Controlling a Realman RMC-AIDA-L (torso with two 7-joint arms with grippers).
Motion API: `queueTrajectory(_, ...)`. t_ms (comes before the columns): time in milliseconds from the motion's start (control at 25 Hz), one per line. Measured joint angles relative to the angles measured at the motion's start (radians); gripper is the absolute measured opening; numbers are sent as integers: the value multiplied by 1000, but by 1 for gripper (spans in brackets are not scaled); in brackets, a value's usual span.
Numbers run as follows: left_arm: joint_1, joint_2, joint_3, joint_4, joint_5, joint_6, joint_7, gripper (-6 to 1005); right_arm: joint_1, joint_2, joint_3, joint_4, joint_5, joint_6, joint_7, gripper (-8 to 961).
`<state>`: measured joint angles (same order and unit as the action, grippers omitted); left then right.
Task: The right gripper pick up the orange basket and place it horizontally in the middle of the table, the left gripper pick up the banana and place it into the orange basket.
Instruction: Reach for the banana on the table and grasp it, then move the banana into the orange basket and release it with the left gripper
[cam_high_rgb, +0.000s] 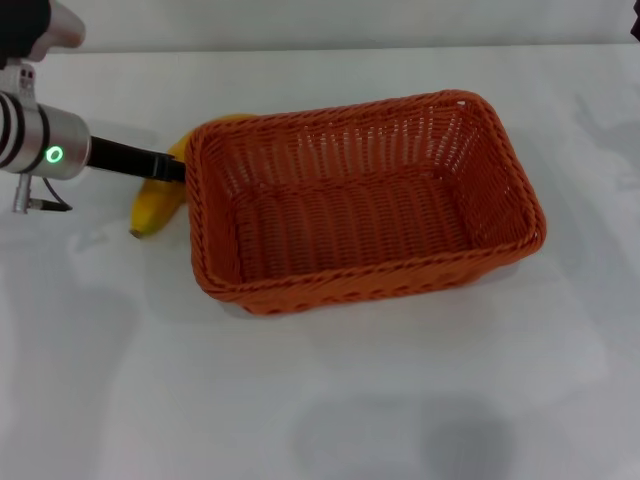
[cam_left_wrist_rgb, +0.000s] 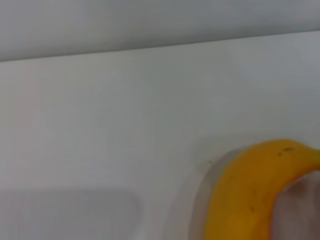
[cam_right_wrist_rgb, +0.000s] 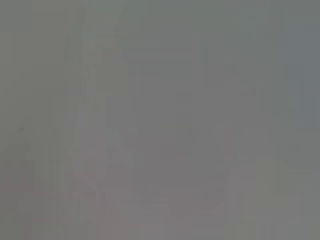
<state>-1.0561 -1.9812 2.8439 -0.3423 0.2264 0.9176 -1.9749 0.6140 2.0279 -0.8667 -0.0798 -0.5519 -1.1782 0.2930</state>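
The orange basket (cam_high_rgb: 360, 200) lies lengthwise on the white table (cam_high_rgb: 400, 400), near the middle, with nothing inside it. The yellow banana (cam_high_rgb: 158, 203) lies on the table just off the basket's left end, partly hidden behind the rim. My left gripper (cam_high_rgb: 165, 166), with its green wrist light, reaches in from the left and sits right at the banana's upper part, close to the basket's corner. In the left wrist view the banana (cam_left_wrist_rgb: 250, 192) shows close up on the table. The right gripper is out of view, and its wrist view shows only a plain grey surface.
Broad bare tabletop (cam_high_rgb: 120, 380) lies in front of the basket and to its right. The table's far edge (cam_high_rgb: 330, 48) runs along the top of the head view.
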Motion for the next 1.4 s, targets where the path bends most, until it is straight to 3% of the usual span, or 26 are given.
queueTrajectory(200,3,3,0,-17,-18,0,4,530,0,0,0,0,4,0,0,886)
queueTrajectory(360,12,2,0,-76,-107,5,28,520,-2,-1,2,0,6,0,0,886)
queueTrajectory(640,53,9,1,-190,-387,29,155,503,-7,-1,7,-1,6,0,0,886)
queueTrajectory(840,60,36,2,-235,-613,245,329,518,-9,-2,9,-7,7,9,0,886)
queueTrajectory(960,46,63,2,-256,-668,419,384,527,-6,-3,9,-8,7,11,0,885)
queueTrajectory(1040,12,82,2,-274,-628,543,381,533,-3,-3,9,-9,7,12,0,885)
queueTrajectory(1240,-67,91,2,-285,-463,671,372,548,-3,-3,9,-9,7,12,0,885)
queueTrajectory(1280,-89,89,2,-283,-420,684,371,551,-3,-3,9,-9,8,12,0,885)
queueTrajectory(1400,-163,55,3,-278,-265,687,355,560,-2,-2,8,-9,7,12,0,885)
